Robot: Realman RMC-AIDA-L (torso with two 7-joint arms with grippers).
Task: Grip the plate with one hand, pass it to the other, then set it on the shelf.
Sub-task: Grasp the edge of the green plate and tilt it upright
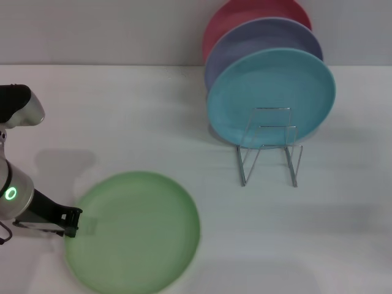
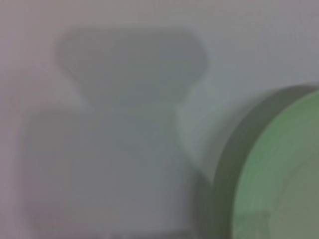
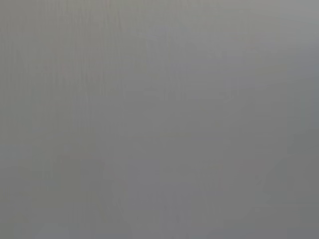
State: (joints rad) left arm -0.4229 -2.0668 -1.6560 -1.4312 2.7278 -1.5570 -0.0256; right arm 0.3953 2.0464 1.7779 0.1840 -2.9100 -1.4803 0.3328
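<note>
The left pincer [image 1: 72, 222] was closing on the left rim of the green plate [image 1: 135, 229], which lay low over the counter [image 1: 122, 110], well apart from the wire shelf [image 1: 269, 150], ready for the handover.

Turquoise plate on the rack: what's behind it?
Behind the turquoise plate stand a lavender plate and then a red plate, upright and overlapping. Only their upper rims show; whatever lies lower behind them is covered.

White tabletop [image 1: 122, 116] fills most of head view, matte, w/ soft grey shadows near left edge & front edge. Plain grey wall [image 1: 98, 30] runs along far edge. Light even, diffuse, no hard glare.
</note>
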